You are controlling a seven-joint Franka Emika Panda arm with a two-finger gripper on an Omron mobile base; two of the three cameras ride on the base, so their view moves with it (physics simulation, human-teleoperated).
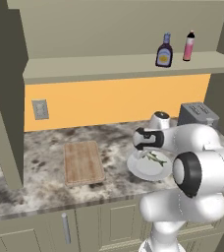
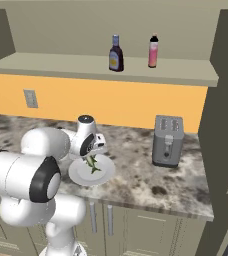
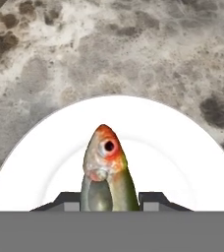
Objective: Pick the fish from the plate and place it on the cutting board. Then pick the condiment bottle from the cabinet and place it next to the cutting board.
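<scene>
The end effector [image 3: 109, 197] is clamped on the fish [image 3: 106, 170], its two dark finger tips [image 3: 69, 201] standing close on either side of the body in the hand view. The fish points head-up in that view, with an orange-red head, a dark eye and a green-silver body, and the white plate [image 3: 182, 162] spreads behind it.

In the left base view the arm rises from the lower right, its big white joints folded low over the front edge of the desk [image 1: 45, 147], and the wrist reaches left so that the hand hangs above the plate [image 1: 139, 170]. The fish [image 1: 157, 159] shows there over the plate's middle, just under the hand; whether it still touches the dish I cannot tell. In the right base view the fish [image 2: 92, 164] hangs tilted below the wrist, over the plate [image 2: 103, 172].

The cutting board [image 1: 83, 161] lies flat on the speckled desk to the left of the plate, apart from it. The condiment bottle [image 1: 164, 50] stands upright on the shelf of the cabinet [image 1: 84, 66], just beside a slim pink bottle [image 1: 188, 46]. A grey toaster [image 2: 167, 140] sits on the desk to the right of the plate.
</scene>
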